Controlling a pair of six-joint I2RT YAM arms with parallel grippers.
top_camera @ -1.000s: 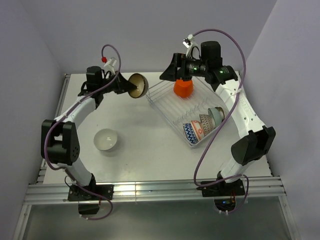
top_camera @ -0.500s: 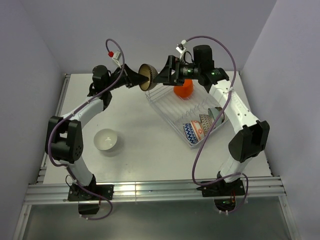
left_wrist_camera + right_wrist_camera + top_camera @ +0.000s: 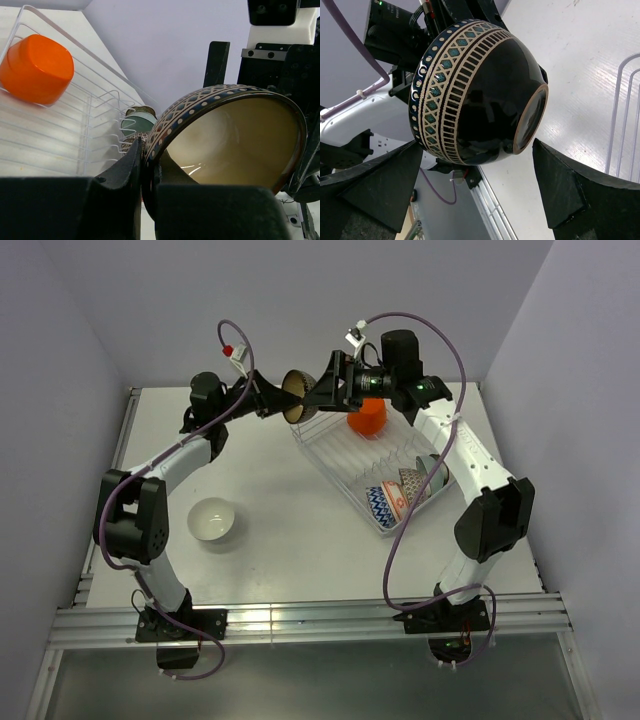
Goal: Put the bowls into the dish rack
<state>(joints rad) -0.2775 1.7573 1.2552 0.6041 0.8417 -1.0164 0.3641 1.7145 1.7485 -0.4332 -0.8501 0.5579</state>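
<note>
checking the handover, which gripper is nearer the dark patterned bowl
Left. The left gripper is shut on the dark patterned bowl at its rim; the right gripper stands open around its base, not visibly touching.

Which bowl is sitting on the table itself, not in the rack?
The plain white bowl. The rest sit in the dish rack, save the dark patterned bowl held aloft.

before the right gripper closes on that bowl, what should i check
1. Left gripper clamped on the dark patterned bowl rim: ok.
2. Right gripper open, one side either side of the bowl: ok.
3. Right fingers touching the bowl: cannot tell.
4. Bare tines free in the dish rack: ok.
5. White bowl on the table, away from both arms: ok.
</note>
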